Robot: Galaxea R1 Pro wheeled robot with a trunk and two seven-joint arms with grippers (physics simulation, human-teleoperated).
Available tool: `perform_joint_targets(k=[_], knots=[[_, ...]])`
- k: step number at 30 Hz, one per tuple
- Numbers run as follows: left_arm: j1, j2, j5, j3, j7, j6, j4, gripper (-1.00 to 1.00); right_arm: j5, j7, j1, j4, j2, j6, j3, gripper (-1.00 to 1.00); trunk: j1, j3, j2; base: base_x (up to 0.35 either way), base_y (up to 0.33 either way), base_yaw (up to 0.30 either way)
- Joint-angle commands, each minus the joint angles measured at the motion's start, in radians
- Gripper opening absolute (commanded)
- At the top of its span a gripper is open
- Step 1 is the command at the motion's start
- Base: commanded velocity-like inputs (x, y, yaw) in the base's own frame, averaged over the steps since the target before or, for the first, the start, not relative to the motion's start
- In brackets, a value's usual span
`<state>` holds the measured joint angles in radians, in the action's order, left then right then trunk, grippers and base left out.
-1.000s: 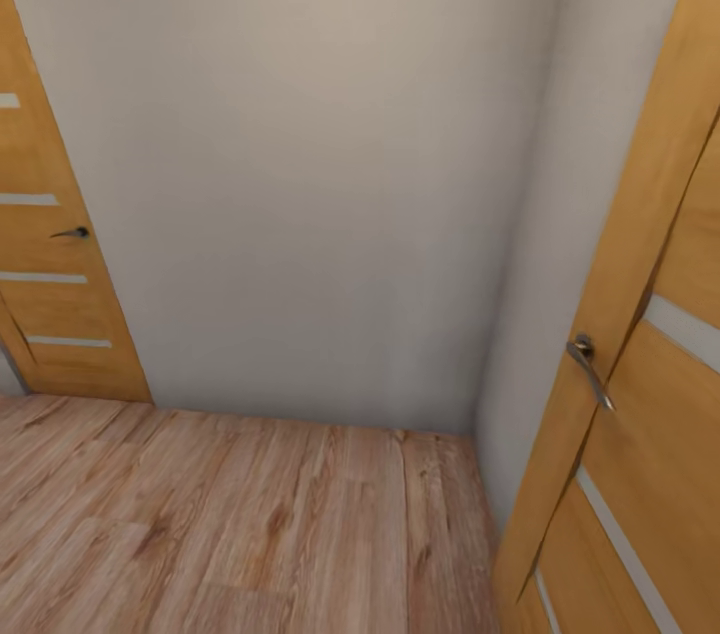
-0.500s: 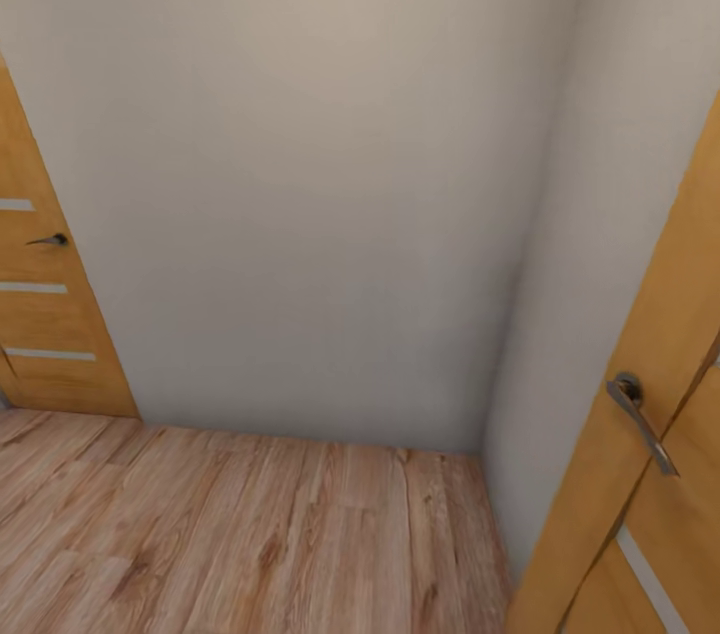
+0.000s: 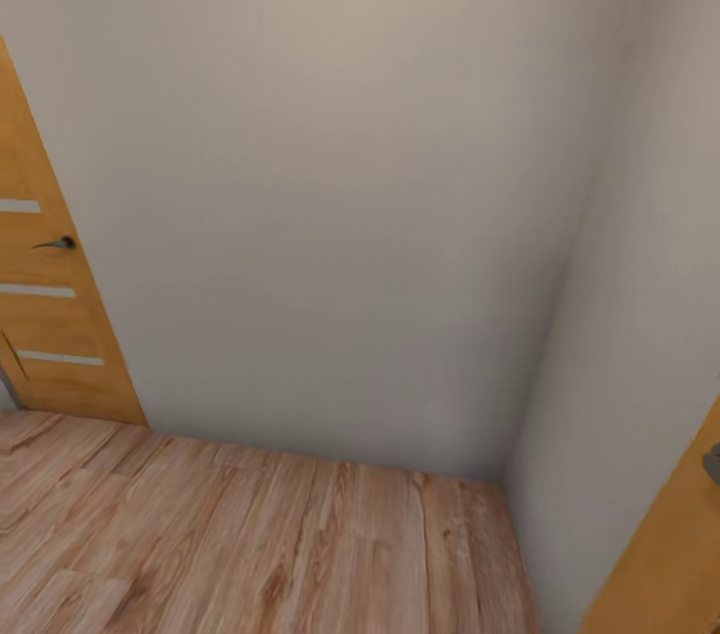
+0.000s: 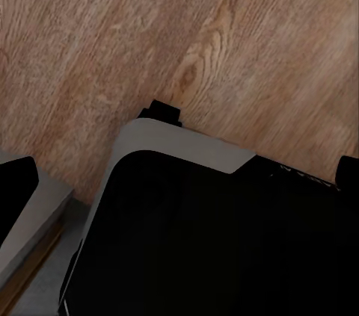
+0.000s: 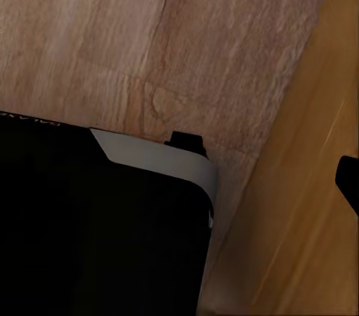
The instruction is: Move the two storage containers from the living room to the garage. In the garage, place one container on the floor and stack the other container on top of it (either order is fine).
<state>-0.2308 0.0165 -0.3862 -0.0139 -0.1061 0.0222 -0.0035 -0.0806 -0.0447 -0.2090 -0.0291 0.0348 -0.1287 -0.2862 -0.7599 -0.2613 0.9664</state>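
the robot is sitting in a narrow hallway right now, facing a plain grey-beige wall [image 3: 330, 184] that's meeting a second bare wall [image 3: 640, 364] in the far right corner. light wood plank flooring [image 3: 250, 544] is running across the near part of the head view. a honey-coloured wooden door with pale horizontal slats [image 3: 45, 314] is standing at the far left, with a small dark lever handle [image 3: 57, 243] on it. the edge of another orange wooden door [image 3: 665, 564] is poking in at the near right.

both wrist cameras are looking down at the plank floor past the robot's black and grey base [image 4: 202, 234]. on the right side that base [image 5: 105, 226] is sitting just beside the orange door panel [image 5: 299, 219].

i can't tell whether either gripper is open or closed, or whether it's carrying anything. just a dark sliver is showing at the picture edge of each wrist view, too little to read.

the two red-orange storage bins aren't visible anywhere here, so i can't say where they are. going by this, the robot is in transit, and i'm guessing the stacking on the garage concrete is not yet done.
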Motion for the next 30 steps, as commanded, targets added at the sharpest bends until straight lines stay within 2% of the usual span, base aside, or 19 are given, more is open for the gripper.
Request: perform_joint_targets(k=[1,27,30], knots=[[-0.001,0.0,-0.005,-0.002,-0.003,0.002,0.0,1.0,-0.008,-0.003,-0.001,-0.003,0.001,-0.006,-0.008,1.0,-0.001,-0.001,0.001,0.321,0.0,0.269],[-0.001,0.0,-0.005,-0.002,-0.003,0.004,0.0,1.0,-0.008,-0.009,-0.001,-0.003,0.001,-0.006,-0.008,1.0,-0.001,-0.001,0.001,0.321,0.0,0.295],[-0.001,0.0,-0.005,-0.001,-0.003,0.005,0.0,1.0,-0.008,-0.009,-0.001,-0.003,0.001,-0.006,-0.008,1.0,-0.001,-0.001,0.001,0.038,0.0,0.3]])
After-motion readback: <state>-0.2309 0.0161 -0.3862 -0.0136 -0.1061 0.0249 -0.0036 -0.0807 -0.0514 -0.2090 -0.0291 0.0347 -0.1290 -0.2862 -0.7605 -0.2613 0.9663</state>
